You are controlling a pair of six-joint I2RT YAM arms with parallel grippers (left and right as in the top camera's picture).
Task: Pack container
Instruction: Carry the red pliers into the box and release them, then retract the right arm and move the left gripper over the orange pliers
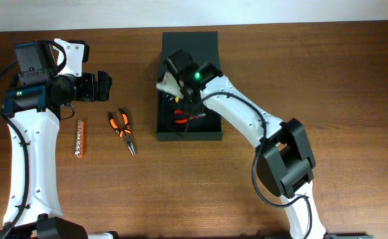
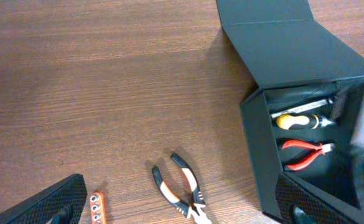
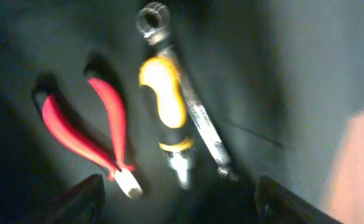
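The dark container (image 1: 207,135) stands open at mid-table, its flap lid folded back. Inside lie red-handled pliers (image 3: 85,134), a yellow-handled screwdriver (image 3: 166,106) and a silver socket tool (image 3: 197,118). My right gripper (image 3: 185,208) is open and empty, above the container and these tools; it also shows in the overhead view (image 1: 182,99). My left gripper (image 1: 104,86) is open and empty, left of the container. Orange-and-black pliers (image 1: 122,129) and an orange bit holder (image 1: 79,138) lie on the table below it.
In the left wrist view the container's near wall (image 2: 256,130) is at the right, the orange-and-black pliers (image 2: 182,190) and the bit holder (image 2: 96,210) near the bottom edge. Bare wooden table (image 1: 339,79) surrounds everything.
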